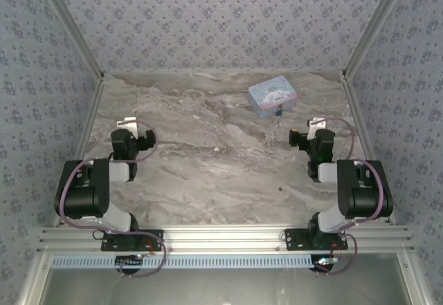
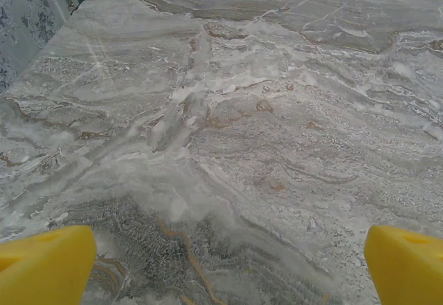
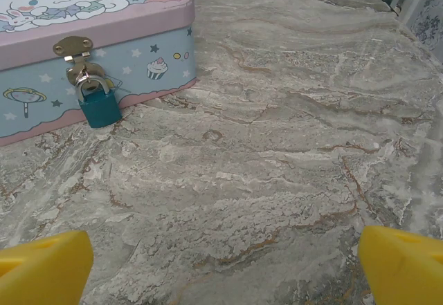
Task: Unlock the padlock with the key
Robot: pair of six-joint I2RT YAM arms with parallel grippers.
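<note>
A small teal-blue padlock (image 3: 99, 104) with a silver shackle hangs from the brass hasp of a light blue cartoon-printed tin (image 3: 138, 42). The tin stands on the marble table, at the back right in the top view, with the padlock (image 1: 278, 113) on its near side. My right gripper (image 3: 225, 263) is open with nothing between its yellow fingers (image 3: 45, 267), some way short of the padlock and to its right. Over bare marble at the left, my left gripper (image 2: 228, 263) is open too. The key is out of view.
Patterned walls and metal rails (image 1: 88, 122) enclose the marble table (image 1: 208, 160) on three sides. Both arms (image 1: 93, 191) reach forward from the front edge. The tin (image 1: 273, 96) is the only object standing on the table.
</note>
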